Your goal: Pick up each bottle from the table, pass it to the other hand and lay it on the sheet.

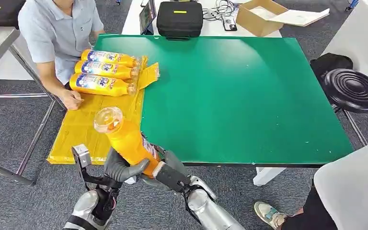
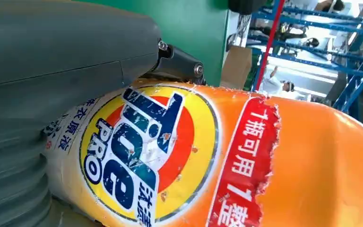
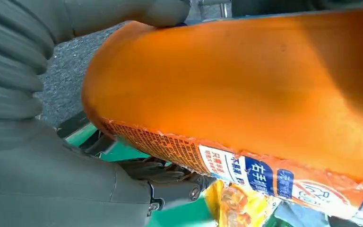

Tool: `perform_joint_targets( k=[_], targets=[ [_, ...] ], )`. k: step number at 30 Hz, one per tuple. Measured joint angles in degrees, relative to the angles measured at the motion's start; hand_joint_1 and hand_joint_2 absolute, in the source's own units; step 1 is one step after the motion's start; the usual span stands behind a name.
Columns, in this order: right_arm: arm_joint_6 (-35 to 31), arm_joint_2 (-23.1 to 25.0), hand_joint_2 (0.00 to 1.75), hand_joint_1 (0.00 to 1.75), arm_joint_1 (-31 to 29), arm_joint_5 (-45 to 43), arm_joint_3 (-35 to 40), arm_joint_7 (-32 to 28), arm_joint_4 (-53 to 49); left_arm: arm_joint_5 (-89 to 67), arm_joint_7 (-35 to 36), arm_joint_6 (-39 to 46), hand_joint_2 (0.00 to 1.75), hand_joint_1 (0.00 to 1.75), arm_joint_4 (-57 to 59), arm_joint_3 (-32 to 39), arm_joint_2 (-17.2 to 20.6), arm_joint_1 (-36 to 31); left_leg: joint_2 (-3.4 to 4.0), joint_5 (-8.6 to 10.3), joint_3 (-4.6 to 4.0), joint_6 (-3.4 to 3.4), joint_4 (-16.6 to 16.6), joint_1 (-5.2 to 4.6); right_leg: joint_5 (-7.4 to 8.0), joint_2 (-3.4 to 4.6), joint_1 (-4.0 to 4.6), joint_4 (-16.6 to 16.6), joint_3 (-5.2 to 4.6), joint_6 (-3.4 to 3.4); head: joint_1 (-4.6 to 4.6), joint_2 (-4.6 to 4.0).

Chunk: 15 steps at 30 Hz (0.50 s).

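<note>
A: Green table (image 1: pixel 239 96) up top, yellow sheet (image 1: pixel 84 127) along its left edge, three bottles (image 1: pixel 103 70) lying across it near a person's hand (image 1: pixel 72 99).

B: And the fourth bottle (image 1: pixel 127 140)?

A: Off the near edge, orange, tilted, clear cap up and away, base toward the robot. Torn yellow-blue label.

B: Hands?

A: Left hand (image 1: pixel 117 165) and right hand (image 1: pixel 165 167) both wrap its lower body, fingers curled around it.

Bright, even indoor light; soft shadows. Wrist views slightly blurred close up; background window glare in left wrist view.
</note>
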Motion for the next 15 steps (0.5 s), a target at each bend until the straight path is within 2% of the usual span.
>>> perform_joint_targets(
  k=[2,3,4,5,6,7,8,15],
  targets=[
    [-0.02,0.0,1.75,1.5,-0.01,0.0,-0.02,0.0,0.15,0.04,0.05,-0.02,1.75,1.75,0.26,0.0,0.0,-0.1,-0.01,0.0,0.0,0.0,0.0,0.0,0.0,0.0,0.0,0.0,0.0,0.0,0.0,0.0],
    [-0.04,0.0,1.75,1.57,-0.01,0.0,-0.02,0.0,0.22,0.04,0.07,-0.02,1.75,1.75,0.29,0.0,0.02,-0.1,-0.01,0.0,0.0,0.0,0.0,0.0,0.0,0.0,0.0,0.0,0.0,0.0,0.0,0.0],
    [-0.04,0.0,1.75,1.36,-0.01,0.0,-0.02,0.0,0.24,0.04,0.09,-0.04,1.75,1.75,0.31,0.0,0.02,-0.11,-0.01,0.0,0.0,0.0,0.0,0.0,0.0,0.0,0.0,0.0,0.0,0.0,0.0,0.0],
    [-0.07,0.0,1.75,0.23,-0.01,0.0,-0.02,0.0,0.28,0.06,0.13,-0.04,1.75,1.75,0.35,0.0,0.02,-0.13,-0.01,0.0,0.0,0.0,0.0,0.0,0.0,0.0,0.0,0.0,0.0,0.0,0.0,0.0],
    [-0.07,0.0,1.75,0.0,-0.02,0.0,-0.02,0.0,0.31,0.07,0.13,-0.04,1.75,1.75,0.37,0.0,0.02,-0.15,-0.01,0.0,0.0,0.0,0.0,0.0,0.0,0.0,0.0,0.0,0.0,0.0,0.0,0.0],
    [-0.09,0.0,1.75,0.0,-0.02,0.0,-0.02,0.0,0.35,0.13,0.2,-0.09,1.75,1.75,0.39,0.0,0.02,-0.15,-0.01,0.0,0.0,0.0,0.0,0.0,0.0,0.0,0.0,0.0,0.0,0.0,0.0,0.0],
    [-0.09,0.0,0.0,0.0,-0.01,0.04,-0.02,0.0,0.39,0.2,0.26,-0.15,1.75,1.75,0.42,0.0,0.04,-0.22,-0.01,0.0,0.0,0.0,0.0,0.0,0.0,0.0,0.0,0.0,0.0,0.0,0.0,0.0],
    [-4.27,0.83,0.0,0.0,0.53,1.5,0.02,1.34,1.07,-1.09,0.5,1.32,1.75,1.75,0.57,-0.04,0.31,-1.15,-0.01,0.0,0.0,0.0,0.0,0.0,0.0,0.0,0.01,0.0,0.0,0.0,0.02,0.0]
  ],
)
